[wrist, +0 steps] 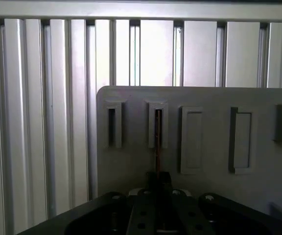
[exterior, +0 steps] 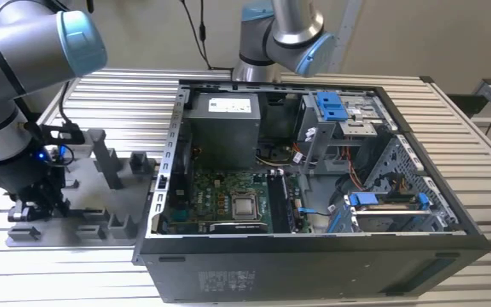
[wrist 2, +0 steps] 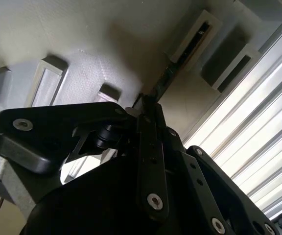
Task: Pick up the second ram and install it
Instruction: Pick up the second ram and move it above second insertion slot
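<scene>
The second ram shows edge-on as a thin dark strip (wrist: pixel 157 142) (wrist 2: pixel 166 78), one end standing in a slotted grey holder (wrist: pixel 157 125) (wrist 2: pixel 194 39) on the grey fixture plate (exterior: pixel 100 192). My gripper (wrist: pixel 158 178) (wrist 2: pixel 145 108) is right at the strip's near end, its black fingers pressed together on the thin edge. In the exterior view the gripper (exterior: pixel 36 206) hangs low over the fixture plate, at the exterior view's left, beside the open computer case (exterior: pixel 314 262).
Several more grey holder blocks (wrist: pixel 192 139) stand on the plate. Ribbed aluminium table (wrist: pixel 43 122) surrounds it. Inside the case lie the motherboard (exterior: pixel 228 198) and its long black slots (exterior: pixel 284 201). A second robot arm (exterior: pixel 280 32) stands behind the case.
</scene>
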